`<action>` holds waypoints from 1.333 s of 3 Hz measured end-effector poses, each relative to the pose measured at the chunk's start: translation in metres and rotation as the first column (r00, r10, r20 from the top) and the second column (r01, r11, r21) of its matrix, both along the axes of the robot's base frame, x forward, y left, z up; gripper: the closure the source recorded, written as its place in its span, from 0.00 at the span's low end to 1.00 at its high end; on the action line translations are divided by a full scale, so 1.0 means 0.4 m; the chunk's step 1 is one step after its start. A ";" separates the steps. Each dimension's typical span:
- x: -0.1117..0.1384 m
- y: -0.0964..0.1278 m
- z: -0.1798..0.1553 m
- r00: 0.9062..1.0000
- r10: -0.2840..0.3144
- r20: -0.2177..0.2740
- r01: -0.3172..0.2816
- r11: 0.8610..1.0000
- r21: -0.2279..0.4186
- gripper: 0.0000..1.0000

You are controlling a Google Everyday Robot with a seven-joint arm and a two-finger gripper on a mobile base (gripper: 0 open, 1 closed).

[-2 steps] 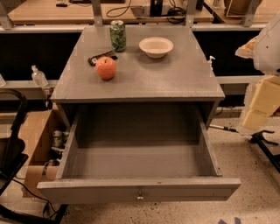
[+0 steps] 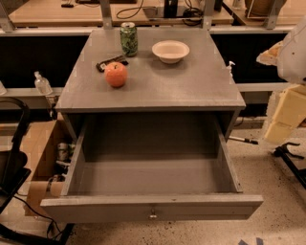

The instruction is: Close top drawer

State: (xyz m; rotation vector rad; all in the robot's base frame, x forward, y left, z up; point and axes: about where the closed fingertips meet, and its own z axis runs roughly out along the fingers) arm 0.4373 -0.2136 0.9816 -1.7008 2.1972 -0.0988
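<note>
Top drawer (image 2: 153, 179): pulled fully out toward the near side, its deep grey inside bare; the wide front panel sits at the near edge of the view.
Knob (image 2: 152, 214): small metal, centre of the front panel, with nothing touching it.
Progress: by my judgement nothing of the closing is done. The whole travel back into the cabinet is left.
Gripper (image 2: 286, 117): I take the cream blocky part at the right edge to be it, well apart from the drawer and to the right of the cabinet. Whether it is spread or pressed together I cannot tell.
Cabinet top (image 2: 201, 86): flat grey wood, worn.
Apple (image 2: 116, 74): left of centre on the top.
Dark wrapper (image 2: 111, 62): just beyond the apple.
Green can (image 2: 128, 39): upright, far left.
Bowl (image 2: 170, 50): pale, empty, to the right of the can.
Floor (image 2: 277, 206): speckled and light.
Left of the cabinet: a cardboard box (image 2: 40, 153) and a clear bottle (image 2: 42, 83).
Far side: a wooden bench (image 2: 48, 12) with cables.
</note>
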 end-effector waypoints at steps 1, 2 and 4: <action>-0.036 -0.005 -0.054 1.000 0.000 0.003 0.000 0.997 0.071 0.00; -0.098 -0.020 -0.164 0.999 -0.033 -0.001 0.032 0.984 0.177 0.19; -0.222 -0.015 -0.451 0.989 -0.135 -0.061 0.148 0.901 0.409 0.66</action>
